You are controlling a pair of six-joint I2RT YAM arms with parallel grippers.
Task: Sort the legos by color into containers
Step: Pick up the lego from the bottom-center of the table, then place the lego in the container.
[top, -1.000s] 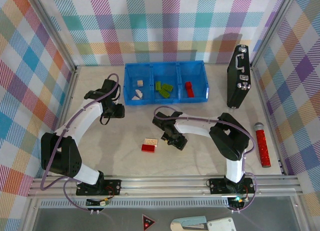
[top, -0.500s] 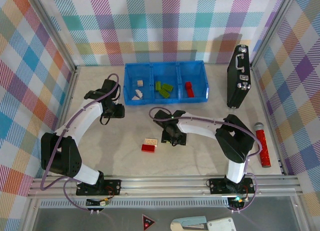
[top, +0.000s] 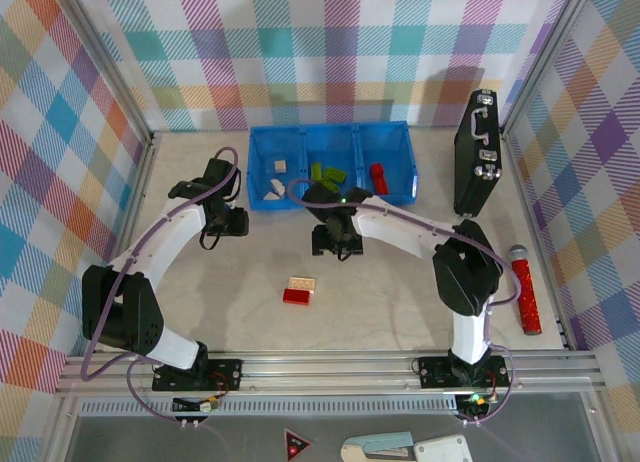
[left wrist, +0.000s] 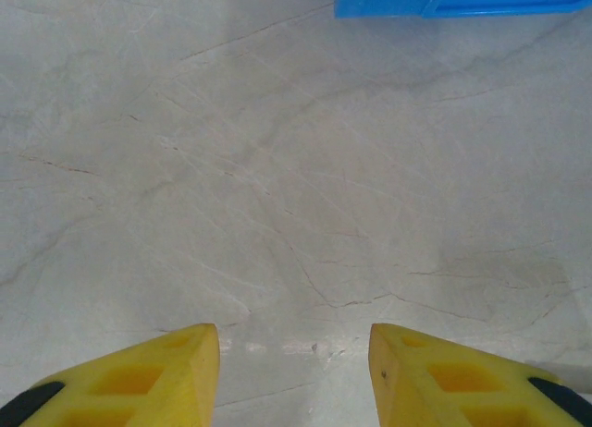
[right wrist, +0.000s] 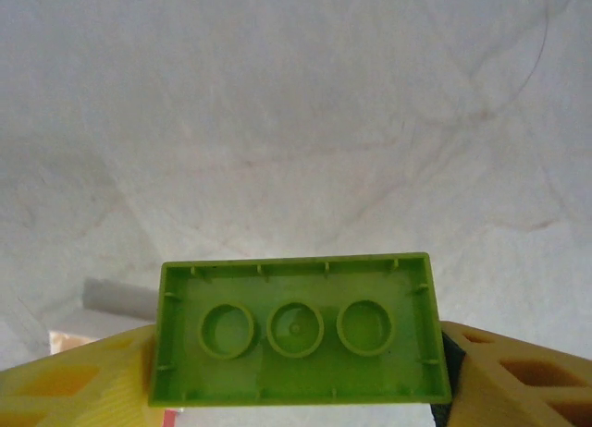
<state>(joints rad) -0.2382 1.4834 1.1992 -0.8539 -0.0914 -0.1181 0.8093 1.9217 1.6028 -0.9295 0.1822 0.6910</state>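
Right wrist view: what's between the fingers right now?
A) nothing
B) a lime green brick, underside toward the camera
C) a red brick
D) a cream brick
B: a lime green brick sits clamped between the yellow fingers, its hollow underside with three round tubes facing the camera.

White arms (top: 165, 237) with black joints (top: 125, 310), purple cables (top: 236, 165), yellow wedge tool fingers (left wrist: 139, 381).

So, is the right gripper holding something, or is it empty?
Holding. The right gripper is shut on a lime green lego, its hollow underside facing the wrist camera.
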